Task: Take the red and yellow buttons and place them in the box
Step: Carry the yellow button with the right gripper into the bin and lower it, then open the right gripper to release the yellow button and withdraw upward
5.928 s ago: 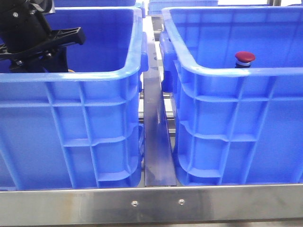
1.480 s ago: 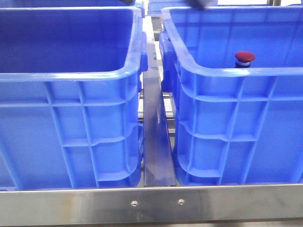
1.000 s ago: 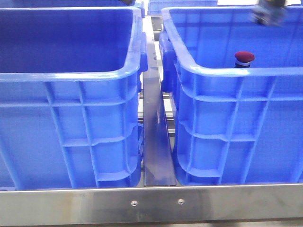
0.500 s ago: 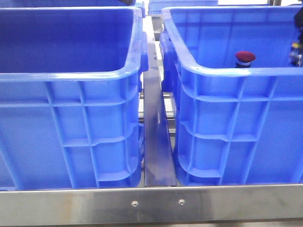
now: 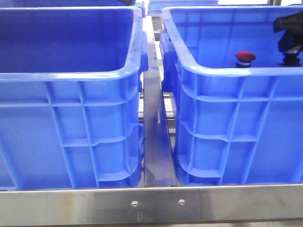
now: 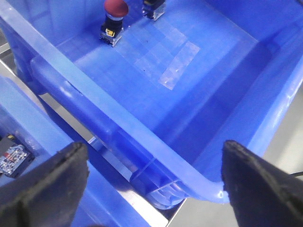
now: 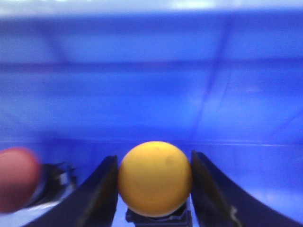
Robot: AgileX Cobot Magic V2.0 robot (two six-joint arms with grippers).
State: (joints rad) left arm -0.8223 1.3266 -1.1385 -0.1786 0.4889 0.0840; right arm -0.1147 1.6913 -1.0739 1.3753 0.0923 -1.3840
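Observation:
A red button (image 5: 245, 56) with a domed dark-red cap stands upright inside the right blue box (image 5: 236, 71). My right gripper (image 5: 289, 45) is inside that box, just right of the red button. In the right wrist view its fingers (image 7: 102, 194) press both sides of a yellow button (image 7: 155, 177), and the red button (image 7: 16, 177) is blurred beside it. My left gripper (image 6: 154, 189) is open and empty, just above the box's rim (image 6: 118, 118). It looks down on the red button (image 6: 115, 7).
A second blue crate (image 5: 71, 75) stands on the left, with a metal rail (image 5: 155, 142) between the two. A dark object (image 6: 154, 7) next to the red button is cut off by the frame edge. A small circuit board (image 6: 12, 155) lies in the neighbouring crate.
My right gripper came in from the top edge and dropped into the right box, beside the red button. My left arm, earlier in the left crate, has left the front view.

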